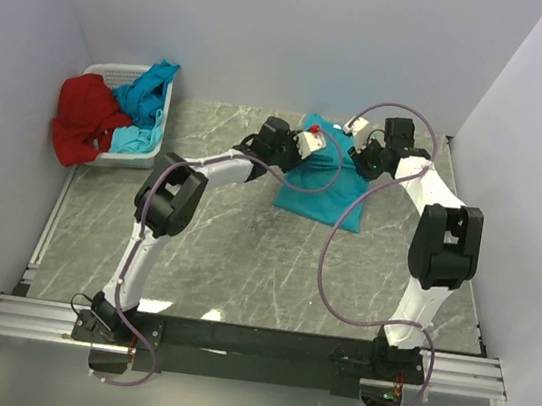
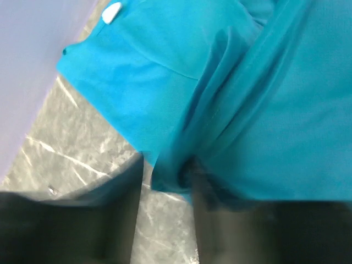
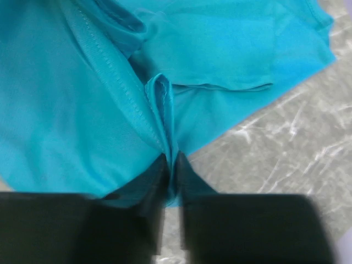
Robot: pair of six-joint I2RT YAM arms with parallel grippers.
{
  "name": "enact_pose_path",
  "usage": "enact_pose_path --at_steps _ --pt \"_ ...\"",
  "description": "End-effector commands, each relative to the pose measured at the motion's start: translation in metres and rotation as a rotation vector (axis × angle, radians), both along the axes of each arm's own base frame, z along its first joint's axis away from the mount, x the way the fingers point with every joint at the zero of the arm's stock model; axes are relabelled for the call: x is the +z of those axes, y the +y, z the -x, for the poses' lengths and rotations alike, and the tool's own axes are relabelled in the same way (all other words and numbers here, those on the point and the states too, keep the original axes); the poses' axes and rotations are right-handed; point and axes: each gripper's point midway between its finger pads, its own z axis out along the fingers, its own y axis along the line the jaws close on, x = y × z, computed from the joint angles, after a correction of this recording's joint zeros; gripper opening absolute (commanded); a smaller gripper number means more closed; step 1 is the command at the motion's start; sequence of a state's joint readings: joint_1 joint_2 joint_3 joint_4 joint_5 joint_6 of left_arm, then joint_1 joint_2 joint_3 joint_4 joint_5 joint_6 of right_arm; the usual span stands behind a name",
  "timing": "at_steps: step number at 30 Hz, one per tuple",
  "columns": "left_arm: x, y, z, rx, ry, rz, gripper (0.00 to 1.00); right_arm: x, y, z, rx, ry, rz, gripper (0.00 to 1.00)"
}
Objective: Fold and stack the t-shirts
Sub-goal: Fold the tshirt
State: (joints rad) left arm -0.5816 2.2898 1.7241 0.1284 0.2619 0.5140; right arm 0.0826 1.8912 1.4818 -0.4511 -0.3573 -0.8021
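I work in a lab test cell; white partition walls (image 1: pixel 275 32) box my marble-patterned table (image 1: pixel 241 270); an aluminium rail (image 1: pixel 33 316) edges it.

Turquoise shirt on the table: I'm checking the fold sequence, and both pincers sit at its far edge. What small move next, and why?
Probably open both together, letting go of the cloth: the right pincer pinches a ridge of the turquoise shirt, the left pincer holds bunched cloth, the rest lies on the table.
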Motion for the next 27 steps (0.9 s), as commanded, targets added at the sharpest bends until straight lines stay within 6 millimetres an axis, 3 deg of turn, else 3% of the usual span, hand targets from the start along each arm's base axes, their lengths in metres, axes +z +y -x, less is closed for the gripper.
enact_pose_path --at_steps 1,2,3,5,8,9,10,11,12,13,14,15,16,19,21,23,24,26,27 --pt "0.040 -0.002 -0.028 0.123 -0.042 0.139 0.49 0.019 -0.015 -0.031 -0.146 -0.089 -0.008 0.36" --pt "0.048 0.000 -0.033 0.164 -0.043 0.165 0.65 0.017 -0.019 -0.036 -0.237 -0.088 -0.043 0.64" --pt "0.060 0.002 -0.040 0.215 -0.038 0.209 0.72 0.025 -0.032 -0.049 -0.329 -0.150 -0.022 0.68" --pt "0.083 0.016 -0.051 0.312 -0.054 0.273 0.97 0.030 -0.039 -0.057 -0.433 -0.163 -0.053 0.70" --pt "0.124 0.033 -0.055 0.372 -0.089 0.344 0.99 0.041 -0.044 -0.059 -0.484 -0.181 -0.095 0.70" --pt "0.124 0.043 -0.054 0.383 -0.076 0.349 0.99 0.041 -0.042 -0.056 -0.479 -0.173 -0.105 0.70" --pt "0.147 0.043 -0.043 0.331 -0.091 0.374 1.00 0.042 -0.035 -0.053 -0.448 -0.156 -0.133 0.70" --pt "0.153 0.046 -0.037 0.298 -0.097 0.368 0.99 0.048 -0.031 -0.047 -0.411 -0.152 -0.142 0.70" --pt "0.132 0.050 -0.024 0.244 -0.091 0.295 0.98 0.042 -0.024 -0.033 -0.355 -0.104 -0.142 0.70" --pt "0.148 0.052 -0.009 0.185 -0.126 0.276 0.97 0.044 -0.001 -0.021 -0.226 -0.066 -0.207 0.69" --pt "0.140 0.044 0.010 0.066 -0.120 0.241 0.97 0.046 0.007 -0.002 -0.099 -0.067 -0.184 0.68" --pt "0.104 0.050 0.031 -0.012 -0.114 0.134 0.96 0.041 0.018 0.020 0.000 -0.022 -0.198 0.68" --pt "0.111 0.054 0.048 -0.065 -0.149 0.111 0.96 0.042 0.032 0.048 0.118 -0.006 -0.237 0.68" --pt "0.069 0.062 0.098 -0.215 -0.210 -0.006 0.97 0.029 0.039 0.091 0.312 -0.040 -0.183 0.70" --pt "0.043 0.064 0.119 -0.260 -0.203 -0.066 0.96 0.024 0.039 0.103 0.403 -0.090 -0.136 0.71" --pt "0.032 0.063 0.127 -0.277 -0.195 -0.090 0.95 0.014 0.035 0.115 0.422 -0.101 -0.101 0.72" --pt "0.024 0.061 0.130 -0.267 -0.178 -0.096 0.94 0.014 0.030 0.110 0.396 -0.123 -0.076 0.72" --pt "0.019 0.056 0.130 -0.263 -0.135 -0.082 0.91 0.013 0.025 0.110 0.341 -0.114 -0.077 0.72" --pt "0.025 0.050 0.125 -0.249 -0.104 -0.052 0.89 0.010 0.024 0.113 0.330 -0.092 -0.076 0.71"
